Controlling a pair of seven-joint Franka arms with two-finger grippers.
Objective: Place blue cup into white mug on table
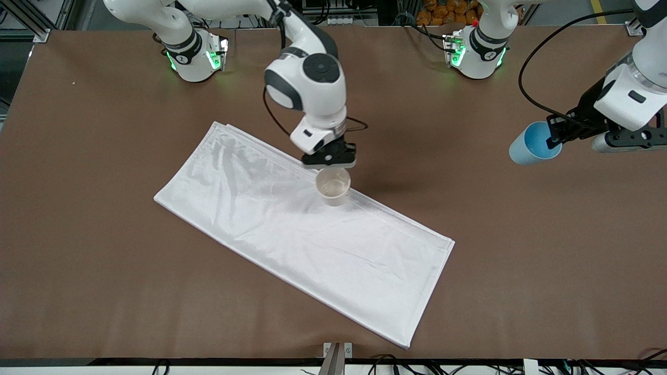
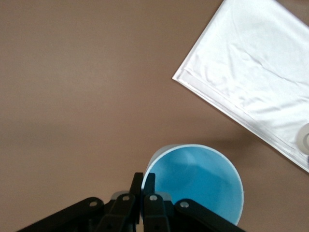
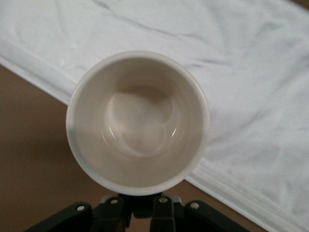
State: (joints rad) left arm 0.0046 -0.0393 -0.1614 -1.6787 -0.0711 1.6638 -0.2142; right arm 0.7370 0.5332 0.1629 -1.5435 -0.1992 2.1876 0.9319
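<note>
Both task pieces are in hand and well apart, so the step under way looks like the carry: the cup has yet to be brought to the mug. The left gripper (image 1: pixel 553 136), out toward the left arm's end of the plain matte brown table (image 1: pixel 104 234), is pinched tight on the rim of the small sky-blue tapered plastic cup (image 1: pixel 530 146); in the left wrist view its fingers (image 2: pixel 137 186) clamp the wall of that cup (image 2: pixel 203 181), one inside and one outside, with the open mouth facing the camera. In the front view the cup hangs about upright, mouth turned up and toward the front camera, over bare table. The right gripper (image 1: pixel 330 159) holds the small cream-white cylindrical mug (image 1: pixel 333 186) from its rear side, closed on what is presumably the handle (the handle itself is hidden under the fingers), and the mug is held upright at the edge of the white rectangular folded cloth (image 1: pixel 292 234); whether its base rests on the cloth or hovers just above cannot be told. The right wrist view shows the mug (image 3: pixel 140 121) empty, its pale interior clear. The next move calls for swinging the cup across to above the mug, centring it carefully since the mug is only slightly wider, then lowering and releasing once the right gripper has set the mug down and let go.
</note>
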